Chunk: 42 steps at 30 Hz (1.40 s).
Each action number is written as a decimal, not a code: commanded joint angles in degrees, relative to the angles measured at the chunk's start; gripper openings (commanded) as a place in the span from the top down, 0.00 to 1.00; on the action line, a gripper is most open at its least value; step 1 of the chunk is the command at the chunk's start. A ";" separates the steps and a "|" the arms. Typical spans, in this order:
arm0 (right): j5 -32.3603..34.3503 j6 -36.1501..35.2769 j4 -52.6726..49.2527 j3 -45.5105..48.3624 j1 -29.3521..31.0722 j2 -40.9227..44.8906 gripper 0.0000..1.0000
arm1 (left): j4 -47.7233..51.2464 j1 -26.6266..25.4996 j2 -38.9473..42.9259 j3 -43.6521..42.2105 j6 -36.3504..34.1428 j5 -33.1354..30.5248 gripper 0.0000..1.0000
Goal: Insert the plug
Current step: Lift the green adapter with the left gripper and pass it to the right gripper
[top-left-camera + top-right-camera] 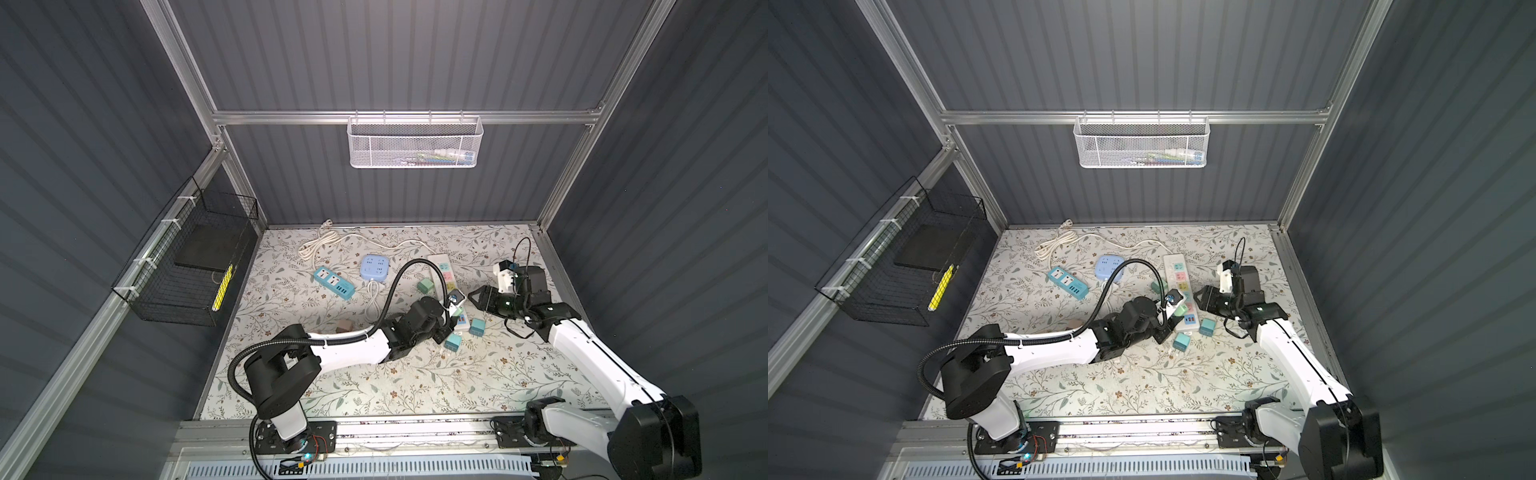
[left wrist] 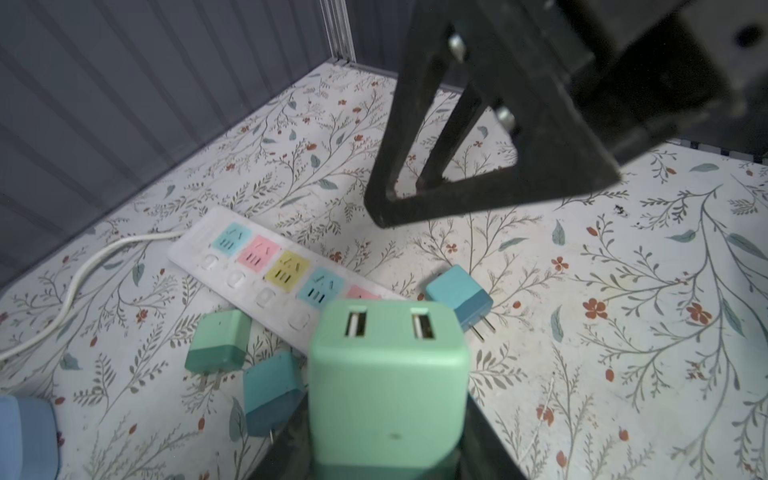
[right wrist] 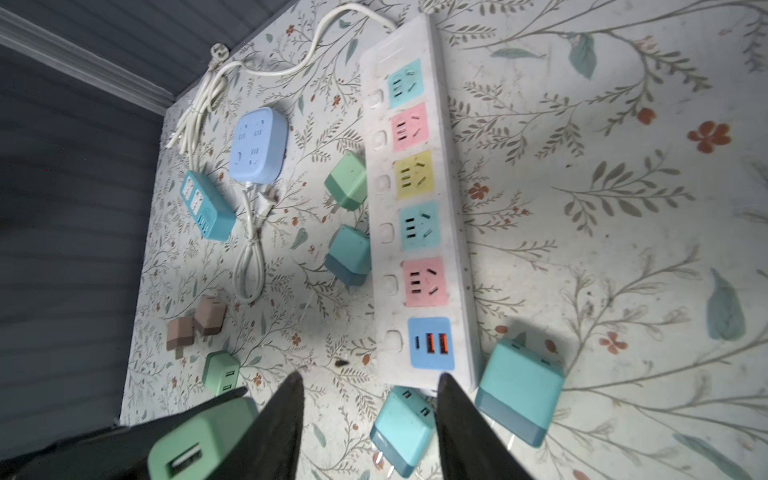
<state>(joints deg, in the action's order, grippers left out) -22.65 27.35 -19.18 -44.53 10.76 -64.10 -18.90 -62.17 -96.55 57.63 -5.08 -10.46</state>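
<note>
At the far left of the floral table lie a teal power strip and a blue socket cube, both well apart from the work. Nearer the middle, the left gripper is clamped on the green charger plug. It holds the plug by its sides, with the two USB ports facing the wrist camera, so the prongs are hidden on the far side. In both top views the plug hangs over the near end of the white power strip, whose coloured sockets all stand free. It does not touch the strip. Two teal chargers lie loose just beside that end. To the right, the right gripper hovers close by with its fingers apart and nothing between them.

The step in hand looks like carrying and lining up, and the plug is not yet inserted. The next move probably calls for handing the plug over to the right gripper. The left gripper could then steady the light strip so it does not slide
</note>
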 commanded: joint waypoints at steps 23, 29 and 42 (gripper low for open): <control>-1.46 -5.23 -10.67 -4.76 5.55 7.67 0.48 | -4.38 3.96 -2.78 0.40 -0.37 8.96 1.00; -1.52 -5.29 -10.01 -7.09 8.92 5.42 0.48 | -2.11 4.71 -2.35 1.58 -1.00 9.77 1.00; -1.96 -6.98 -6.54 -7.93 9.34 -2.09 0.48 | -2.68 4.96 -0.96 1.04 1.30 12.39 1.00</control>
<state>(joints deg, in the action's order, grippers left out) -24.05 21.37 -27.49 -51.16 19.88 -65.14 -21.45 -57.58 -98.98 57.71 -4.93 0.03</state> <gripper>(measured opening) 0.523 0.440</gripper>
